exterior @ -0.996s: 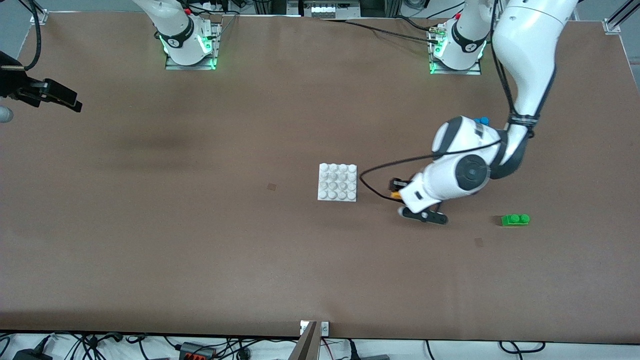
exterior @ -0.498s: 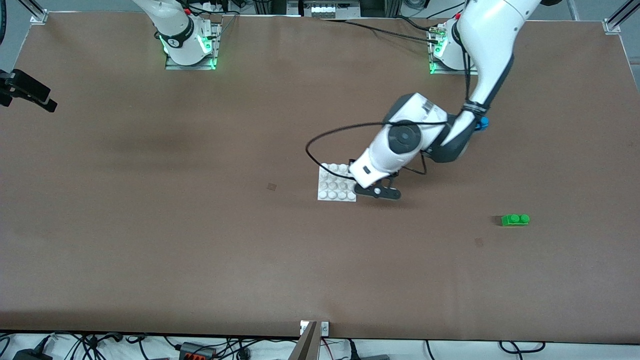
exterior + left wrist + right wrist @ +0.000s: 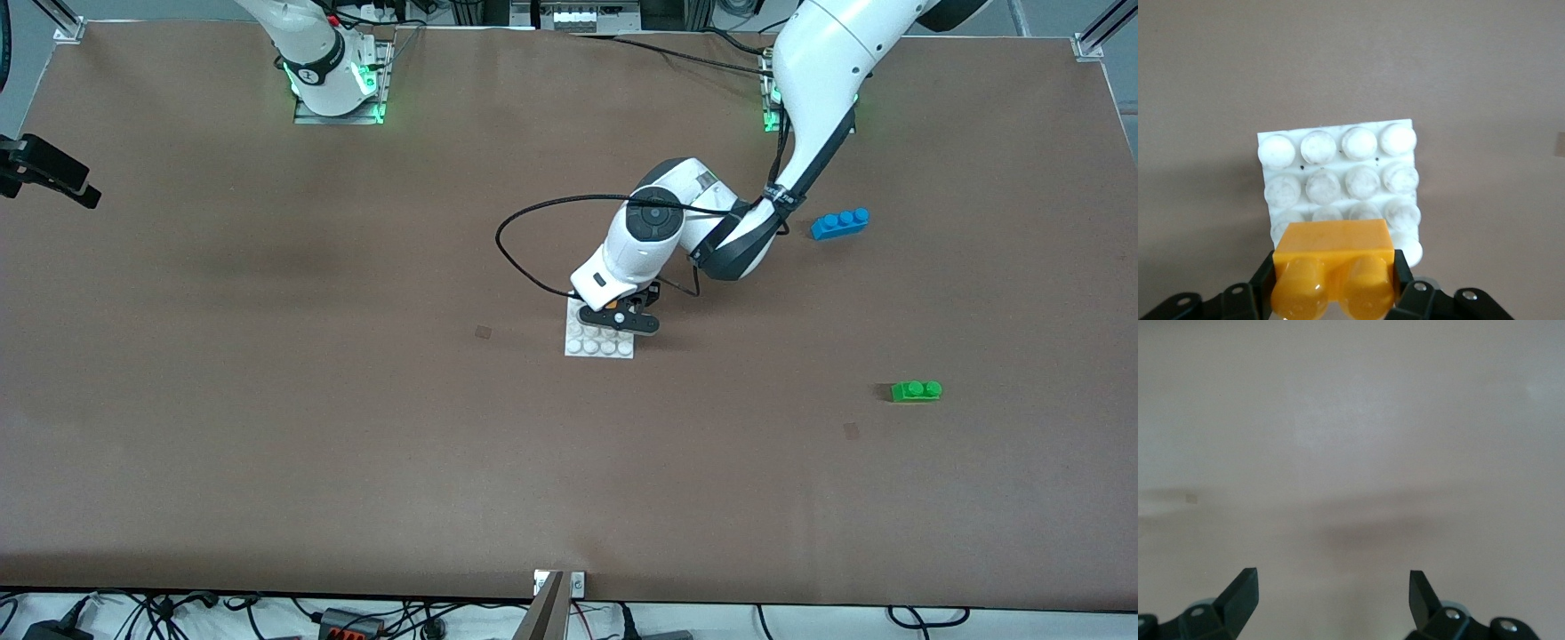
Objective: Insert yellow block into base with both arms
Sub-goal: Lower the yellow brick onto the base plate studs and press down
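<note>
The left gripper [image 3: 1335,293] hangs over the base [image 3: 599,345], fingers pinching the yellow block [image 3: 1333,267] above the base's edge row, long axis parallel to that row. The right gripper [image 3: 1331,587], fingers spread, waits near the surface's edge, well apart from the base

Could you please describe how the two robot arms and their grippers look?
Both arms are glossy white with rounded shells and black bands at the joints. Green lights glow at both bases. A thin black cable loops beside the left arm. The left gripper and right gripper are black, with two fingers and small silver screws.
</note>
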{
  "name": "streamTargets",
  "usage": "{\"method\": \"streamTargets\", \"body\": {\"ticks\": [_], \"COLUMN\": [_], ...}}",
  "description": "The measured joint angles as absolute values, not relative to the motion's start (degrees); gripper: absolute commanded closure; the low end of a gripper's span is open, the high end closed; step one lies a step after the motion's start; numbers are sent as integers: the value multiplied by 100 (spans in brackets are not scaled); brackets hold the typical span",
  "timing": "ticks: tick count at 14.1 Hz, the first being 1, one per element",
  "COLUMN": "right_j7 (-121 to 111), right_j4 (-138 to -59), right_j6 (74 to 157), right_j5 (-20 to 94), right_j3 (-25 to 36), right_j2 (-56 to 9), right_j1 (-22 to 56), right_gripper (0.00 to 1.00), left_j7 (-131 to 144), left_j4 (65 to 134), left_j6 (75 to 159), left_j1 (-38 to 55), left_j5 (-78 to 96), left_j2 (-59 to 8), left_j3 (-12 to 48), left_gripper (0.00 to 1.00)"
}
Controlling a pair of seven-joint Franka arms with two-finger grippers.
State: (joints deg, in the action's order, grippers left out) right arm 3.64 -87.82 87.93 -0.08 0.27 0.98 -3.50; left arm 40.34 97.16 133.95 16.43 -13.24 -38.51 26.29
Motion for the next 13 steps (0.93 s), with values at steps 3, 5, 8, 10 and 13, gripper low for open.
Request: {"method": "streamTargets", "body": {"ticks": [3,5,8,10,13], "right_j7": [364,364,364,364,364], "right_j4": [-8781,-8779,-8774,-8773,-8768], "right_j6": [8792,8792,8790,8786,8787], "right_j5": [-8,-9,-22,-92,-130], "right_j3": [27,27,27,27,27], "right_j2": [97,97,97,98,98], "right_j1": [-350,-351,-351,-351,-351], "right_gripper": [0,0,0,0,0], "left_j7": [4267,4288,4337,4362,4431], "left_j4": [9717,9716,9714,9714,9704], "left_j6": [13440,13451,13471,13473,13481], "left_j1": [1709,1732,1754,1771,1775], "left_j5": [-1607,-1611,-1800,-1864,-1925], "left_j2": [-3960,-3976,-4017,-4064,-4117], "left_j3": [2635,2636,2643,2643,2645], "left_gripper": [61,61,61,62,62]}}
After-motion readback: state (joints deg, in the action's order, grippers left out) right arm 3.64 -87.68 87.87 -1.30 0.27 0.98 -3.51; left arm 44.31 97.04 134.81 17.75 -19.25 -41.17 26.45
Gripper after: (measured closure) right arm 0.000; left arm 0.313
